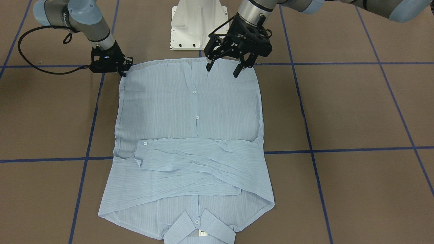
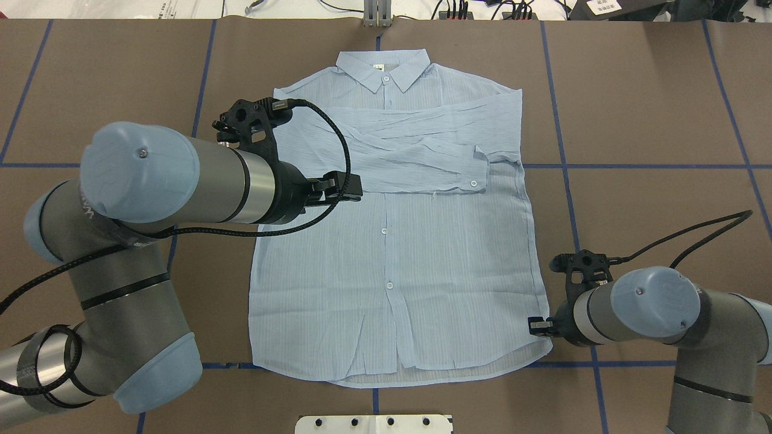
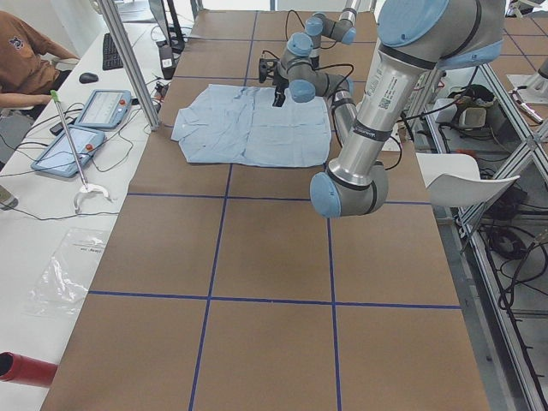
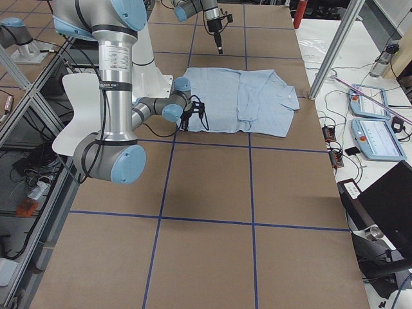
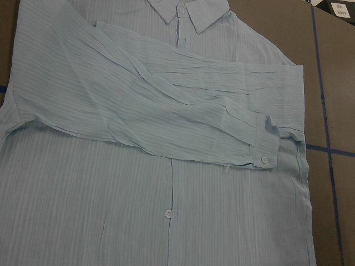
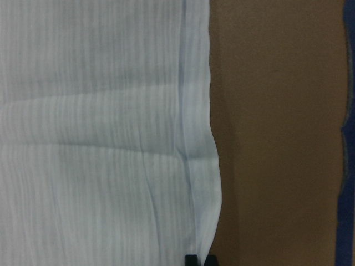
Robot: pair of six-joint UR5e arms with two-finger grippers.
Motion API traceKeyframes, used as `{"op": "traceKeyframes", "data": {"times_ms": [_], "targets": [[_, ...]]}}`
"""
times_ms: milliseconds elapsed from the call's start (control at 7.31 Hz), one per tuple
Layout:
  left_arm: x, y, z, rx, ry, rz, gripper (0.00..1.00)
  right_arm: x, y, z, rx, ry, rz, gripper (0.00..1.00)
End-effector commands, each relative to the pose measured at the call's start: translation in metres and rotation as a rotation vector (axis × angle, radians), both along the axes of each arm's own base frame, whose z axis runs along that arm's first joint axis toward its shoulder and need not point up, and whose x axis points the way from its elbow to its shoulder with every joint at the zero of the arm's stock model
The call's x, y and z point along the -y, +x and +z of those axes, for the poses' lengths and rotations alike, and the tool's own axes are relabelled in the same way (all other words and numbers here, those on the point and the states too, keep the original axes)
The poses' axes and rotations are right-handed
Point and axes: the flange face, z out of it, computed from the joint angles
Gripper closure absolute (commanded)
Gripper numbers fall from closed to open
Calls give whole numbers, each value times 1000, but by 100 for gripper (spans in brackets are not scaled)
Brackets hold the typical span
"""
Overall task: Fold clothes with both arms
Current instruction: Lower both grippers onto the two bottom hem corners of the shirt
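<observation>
We see the left arm [image 2: 181, 175] bent at the elbow and reaching out over the shirt [image 1: 176, 108]. Its wrist is raised, so the left claw [image 1: 222, 70] hangs above the hem end, clear of the cloth. Its two black fingers are spread wide with nothing between them.

The right arm [image 2: 654, 304] arches over the table [image 1: 356, 108], its claw pointing straight down. The right claw [image 2: 538, 325] sits at the shirt's hem corner on that side. In its wrist view the fingertips [image 6: 191, 259] stand close together on the very edge of the fabric (only the tips show there), so it appears pinched shut on the shirt. A black braided cable [image 2: 341, 138] loops off the left wrist.

White lettering [image 1: 66, 16] runs along the right arm's grey tube, too small for us to read. A small white label [image 1: 202, 233] inside the collar [image 2: 383, 65] carries print that is also unreadable.

The shirt lies flat and front up in the middle of the table, with its hem toward the robot's white base [image 1: 198, 23] and its collar at the far side. It is thin, light blue, finely striped and crinkly, with small round white buttons [image 1: 197, 117]. Both sleeves [image 5: 166, 116] are folded across the chest, one over the other. The table is matte brown, crossed by dark blue tape [image 1: 339, 149] in a grid.
</observation>
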Motion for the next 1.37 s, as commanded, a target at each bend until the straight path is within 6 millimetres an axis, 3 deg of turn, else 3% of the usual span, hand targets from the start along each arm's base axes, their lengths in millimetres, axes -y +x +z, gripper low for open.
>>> {"op": "traceKeyframes", "data": {"times_ms": [0, 137, 410, 547, 957, 1231], "targets": [[1, 2, 2, 5, -1, 1, 0, 4, 5, -3, 5, 3, 16, 100], [1, 3, 4, 10, -5, 2, 0, 6, 10, -9, 14, 18, 45, 100], [-8, 3, 68, 92, -65, 13, 0, 6, 16, -23, 41, 34, 62, 100], [-20, 5, 88, 113, -102, 22, 0, 10, 18, -24, 43, 13, 96, 100], [-113, 52, 121, 147, -256, 115, 1, 15, 21, -24, 47, 12, 109, 100], [-149, 69, 153, 236, -283, 128, 8, 14, 20, -24, 48, 11, 107, 100]]}}
